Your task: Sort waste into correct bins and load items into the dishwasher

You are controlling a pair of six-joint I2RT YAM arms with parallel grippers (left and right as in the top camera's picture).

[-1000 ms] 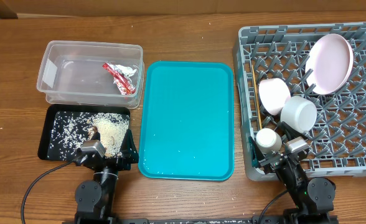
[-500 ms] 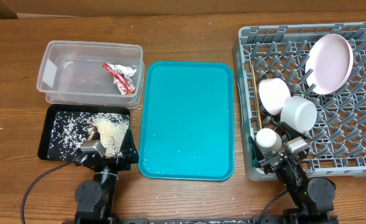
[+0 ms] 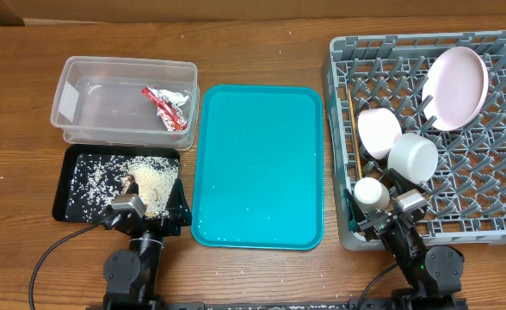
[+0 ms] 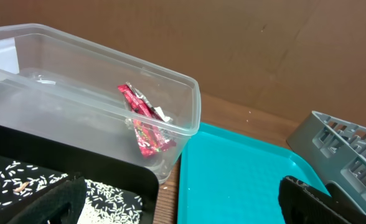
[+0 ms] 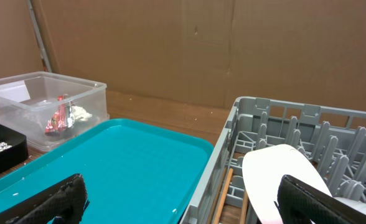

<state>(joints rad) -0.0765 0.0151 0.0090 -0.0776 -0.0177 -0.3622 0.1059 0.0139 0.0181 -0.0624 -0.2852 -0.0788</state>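
Note:
The red wrapper (image 3: pixel 165 107) lies in the clear tub (image 3: pixel 81 129), with a white tissue beside it; both show in the left wrist view (image 4: pixel 144 124). Rice and brown scraps (image 3: pixel 150 182) fill the black tray (image 3: pixel 68 194). The grey dish rack (image 3: pixel 494 215) holds the pink plate (image 3: pixel 456 88), two white bowls (image 3: pixel 379 131) (image 3: pixel 412 157), a small cup (image 3: pixel 372 193) and chopsticks (image 3: pixel 357 146). My left gripper (image 4: pixel 183 202) is open and empty over the black tray's near right corner. My right gripper (image 5: pixel 183 199) is open and empty at the rack's near left corner.
A flat teal tray (image 3: pixel 257 164) lies between the bins and the rack, with a few tiny specks on it. A few stray rice grains dot the wooden table (image 3: pixel 253 47). A brown cardboard wall stands behind the table.

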